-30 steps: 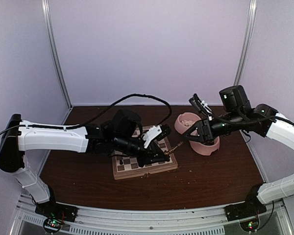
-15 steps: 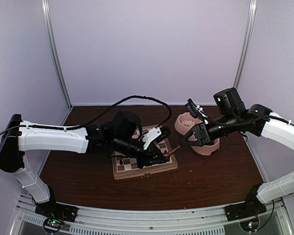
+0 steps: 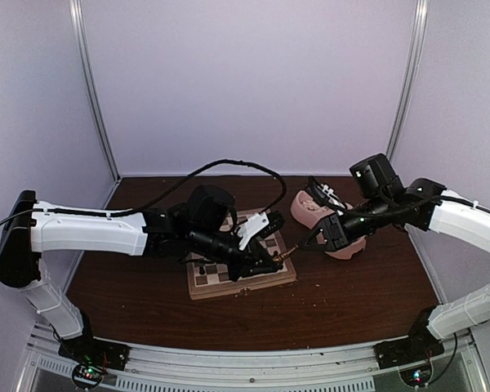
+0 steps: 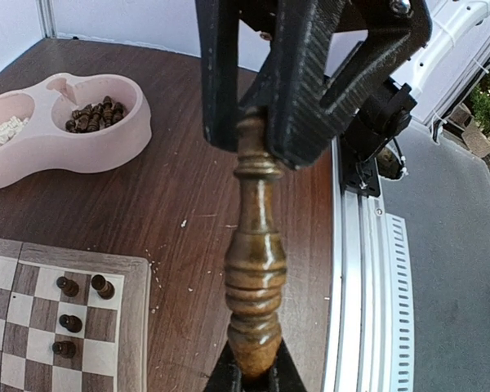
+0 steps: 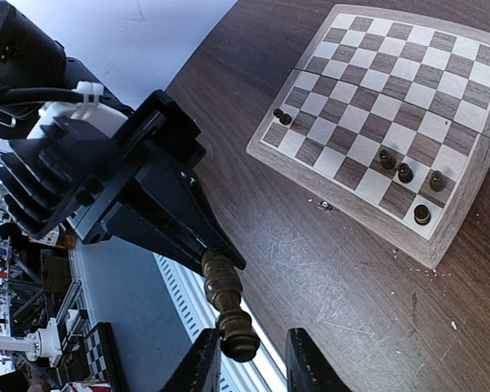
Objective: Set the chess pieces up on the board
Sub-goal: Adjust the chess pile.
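Brown turned piece [image 3: 288, 253], held in the air just off the right edge of the board [image 3: 241, 287], between it and the pink double bowl [image 3: 345, 248]. In the top view its long axis runs from lower left to upper right; in the left wrist view it stands vertical in the frame [image 4: 253, 286], with the slim end uppermost. The left gripper [image 3: 278, 258] is clamped on the opposite, thicker end. The left arm [image 3: 90, 231] reaches from the left edge of the frame, low across the board. The right arm [image 3: 465, 216] enters from the right edge, bends, and extends leftward over the bowl. The right gripper [image 5: 253, 359] has its jaws partly apart, bracketing the piece's slim end; a gap shows on one side. Four dark pieces [image 5: 405, 172] stand near one corner of the board, two more at another edge. Further dark pieces fill one bowl compartment [image 4: 94, 114] and cream ones the other. All rests on the brown table [image 3: 351, 302].
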`<act>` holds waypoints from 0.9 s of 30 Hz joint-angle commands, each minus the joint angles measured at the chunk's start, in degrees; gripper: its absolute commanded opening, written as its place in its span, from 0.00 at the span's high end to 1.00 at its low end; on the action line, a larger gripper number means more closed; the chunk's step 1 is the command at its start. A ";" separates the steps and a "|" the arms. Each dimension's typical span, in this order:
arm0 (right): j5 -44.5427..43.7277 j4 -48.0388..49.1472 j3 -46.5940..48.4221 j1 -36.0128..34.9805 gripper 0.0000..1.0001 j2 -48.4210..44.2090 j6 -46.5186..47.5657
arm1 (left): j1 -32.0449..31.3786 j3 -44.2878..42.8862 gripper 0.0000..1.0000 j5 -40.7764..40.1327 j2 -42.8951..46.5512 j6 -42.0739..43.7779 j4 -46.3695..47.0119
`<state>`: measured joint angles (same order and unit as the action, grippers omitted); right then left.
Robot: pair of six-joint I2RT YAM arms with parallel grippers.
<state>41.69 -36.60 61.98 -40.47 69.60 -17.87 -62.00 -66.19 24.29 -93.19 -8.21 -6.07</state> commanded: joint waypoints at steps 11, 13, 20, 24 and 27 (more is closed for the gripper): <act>1.48 5.64 -2.11 0.27 0.85 -1.17 -0.46 | -0.05 -1.74 0.99 0.77 0.73 1.24 2.14; 1.70 5.66 -2.19 0.22 0.88 -1.12 -0.42 | -0.01 -1.75 0.98 0.48 0.82 1.26 2.11; -5.27 4.89 -2.20 0.39 1.00 -3.47 0.19 | -0.01 1.03 0.99 -11.77 3.02 -0.29 2.30; -14.39 1.11 -0.96 0.39 1.00 -4.28 2.15 | 0.03 3.18 1.00 -21.00 5.37 -2.04 0.33; -18.97 -1.59 0.19 0.11 1.00 -3.85 4.47 | 0.76 5.07 1.00 -27.84 7.94 -4.92 -2.00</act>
<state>32.32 -34.35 60.49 -40.45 66.08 -16.71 -61.98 -63.24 7.90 -89.21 -9.50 -6.79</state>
